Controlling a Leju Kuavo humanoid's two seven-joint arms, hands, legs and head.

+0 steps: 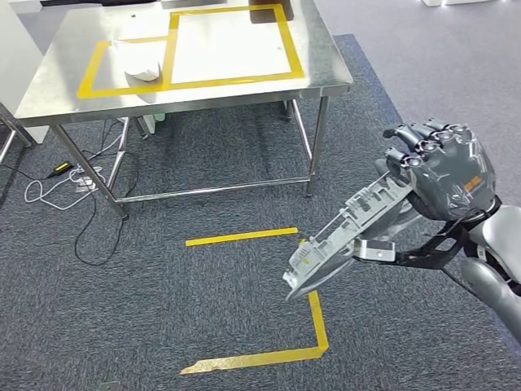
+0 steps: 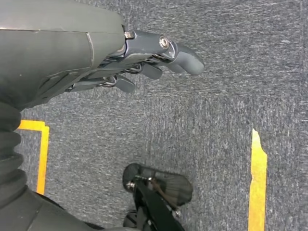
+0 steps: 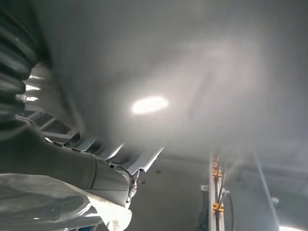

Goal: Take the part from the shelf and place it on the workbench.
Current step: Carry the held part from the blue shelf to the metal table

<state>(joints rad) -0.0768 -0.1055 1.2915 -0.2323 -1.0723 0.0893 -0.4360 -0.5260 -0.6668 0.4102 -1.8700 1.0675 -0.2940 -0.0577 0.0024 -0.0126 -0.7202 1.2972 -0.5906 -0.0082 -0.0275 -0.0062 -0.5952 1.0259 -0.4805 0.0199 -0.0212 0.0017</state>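
At right of the head view, the right hand [image 1: 440, 167] grasps the grey part [image 1: 344, 240], held tilted over the carpet, well apart from the steel desk [image 1: 55, 85] at upper left. The left hand [image 2: 145, 62] hangs released above carpet, fingers apart.

A steel tabletop [image 1: 73, 69] stands on grey carpet floor [image 1: 184, 326]. Yellow tape [image 1: 234, 80] marks two adjoining rectangles on it, and a white sheet [image 1: 144, 72] lies in the smaller one. Yellow floor tape [image 1: 241, 236] and cables [image 1: 55, 191] lie on the carpet.
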